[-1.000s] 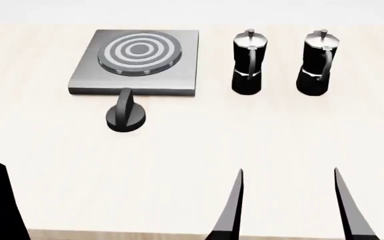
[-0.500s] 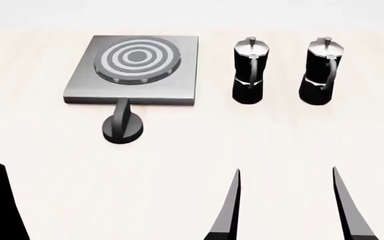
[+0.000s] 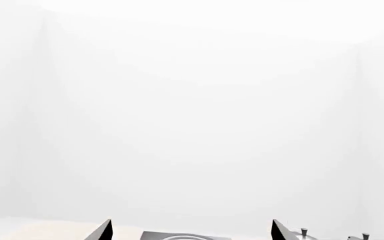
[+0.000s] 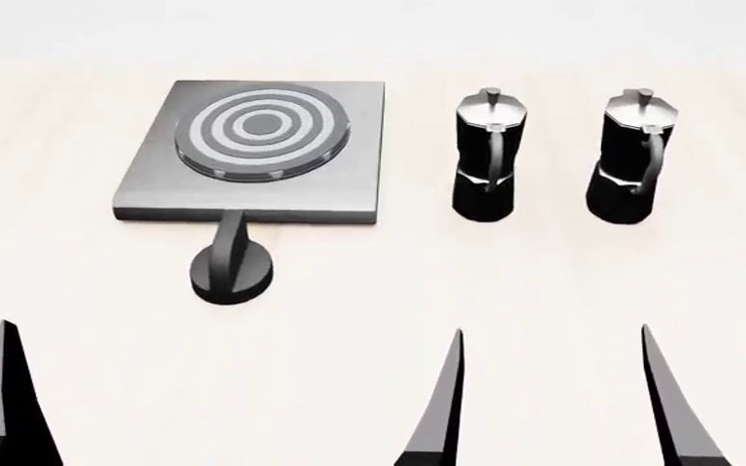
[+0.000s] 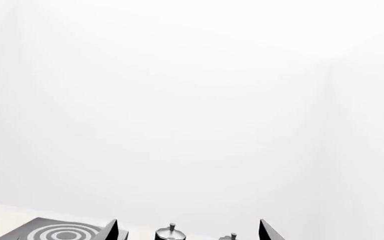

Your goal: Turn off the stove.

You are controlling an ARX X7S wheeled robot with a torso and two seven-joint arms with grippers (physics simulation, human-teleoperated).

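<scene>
In the head view, the flat square brushed-grey metal stove with its round ringed burner is seen on the pale wooden worktop, the black round ridged knob touching its near edge. Two black-and-silver moka pots are stood beside it (to its right). The right gripper is released, fingers apart; of the left gripper only one finger is shown.

In the left wrist view, the left gripper is held open, empty.

In the right wrist view, the parted fingers are confirmed.
</scene>
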